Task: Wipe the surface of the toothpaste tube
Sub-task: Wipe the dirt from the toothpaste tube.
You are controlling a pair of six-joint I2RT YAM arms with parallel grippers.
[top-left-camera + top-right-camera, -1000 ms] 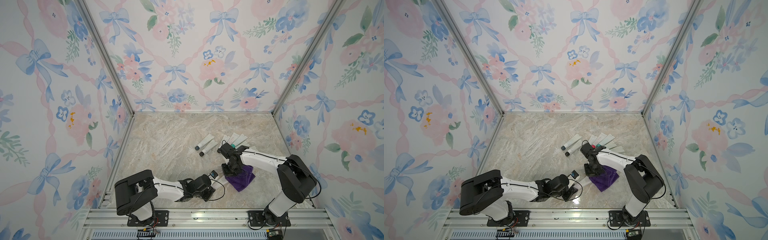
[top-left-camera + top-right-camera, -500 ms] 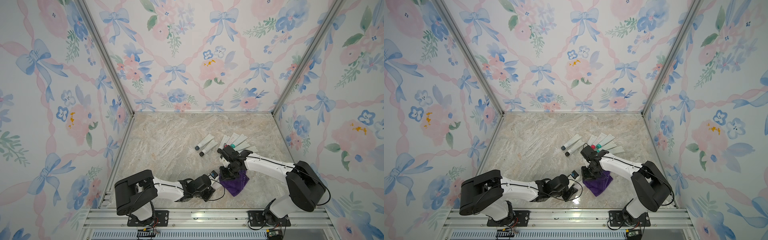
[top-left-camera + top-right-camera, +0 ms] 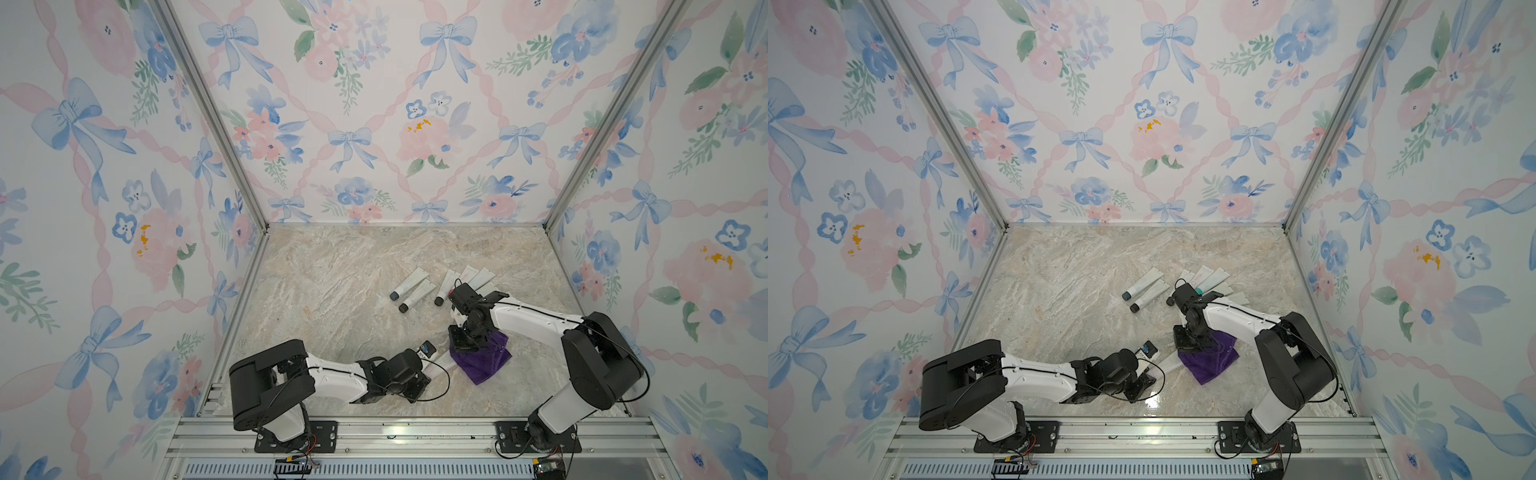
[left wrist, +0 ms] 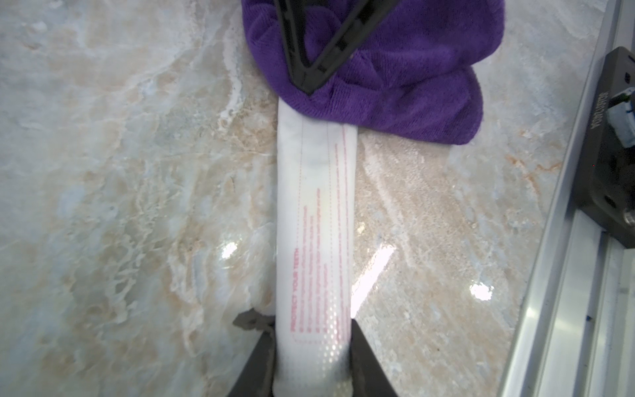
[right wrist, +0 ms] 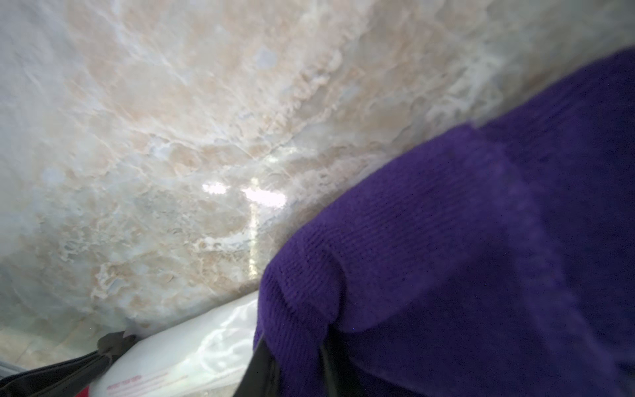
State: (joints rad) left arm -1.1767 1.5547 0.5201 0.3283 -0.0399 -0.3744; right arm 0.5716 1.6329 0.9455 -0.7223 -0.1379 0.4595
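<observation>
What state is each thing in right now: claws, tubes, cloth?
left gripper: shut on the toothpaste tube.
right gripper: shut on the purple cloth.
toothpaste tube: held at one end, other end under the cloth.
purple cloth: bunched, draped over the tube's end.
spare tubes: lying flat on the table, visible caps on.

White toothpaste tube (image 4: 314, 240) with pink print, stretched straight along the marbled bench (image 4: 137, 172), one end clamped in the left pincer (image 4: 311, 343). Other end tucked under a bunched purple cloth (image 4: 395, 86) gripped by the right pincer (image 4: 307, 80), part of it resting on the bench beside the tube
</observation>
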